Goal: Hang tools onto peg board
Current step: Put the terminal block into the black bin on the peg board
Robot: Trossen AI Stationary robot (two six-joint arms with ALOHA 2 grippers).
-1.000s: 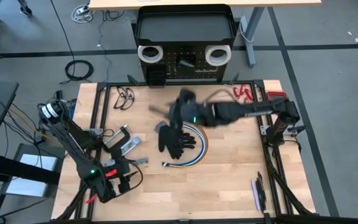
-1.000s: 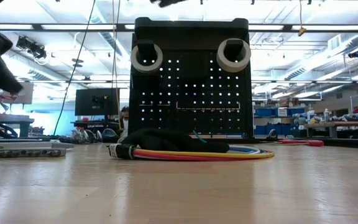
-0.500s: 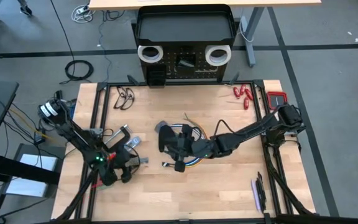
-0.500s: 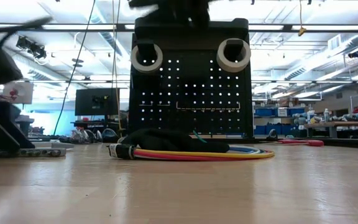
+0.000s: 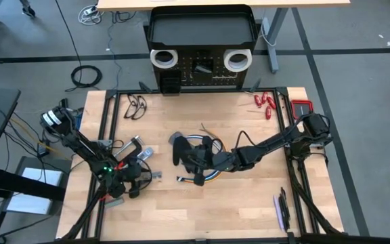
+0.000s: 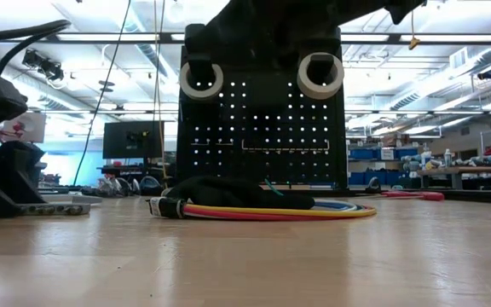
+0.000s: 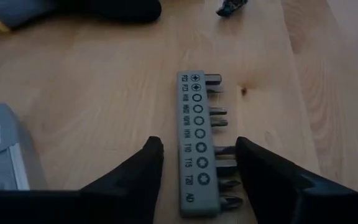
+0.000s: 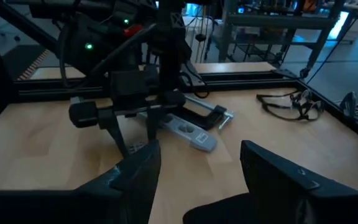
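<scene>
**Mia:** What is the biggest thing here?

**Sam:** The wooden table (image 5: 249, 203). At its far edge stands the black peg board (image 6: 262, 162). Two white tape rolls (image 5: 162, 58) hang on the top of the peg board, one at each side.

**Mia:** Where are the claws?

**Sam:** The right gripper (image 5: 196, 166) is in front of the middle of the peg board, well away from it. It hangs over the black gloves (image 5: 185, 150) and the coil of cable (image 6: 314, 210). Its fingers are spread and nothing is in them.

**Mia:** And the other one?

**Sam:** The left gripper (image 7: 197, 146) is far from the peg board, out past its left side. It is low over the table, next to the black clamp (image 5: 131, 148).

**Mia:** Is it holding a tool?

**Sam:** No. Its fingers (image 7: 138, 177) are apart. A little grey bit holder (image 7: 194, 124) lies flat on the wood, right between them. I cannot see them touch it.

**Mia:** Any words on it?

**Sam:** Yes, small marks in a row. I can read T10 and T15. T20 is there too.

**Mia:** Anything smaller?

**Sam:** Small red-handled tools (image 5: 264, 105) lie just by the right foot of the peg board.
</scene>
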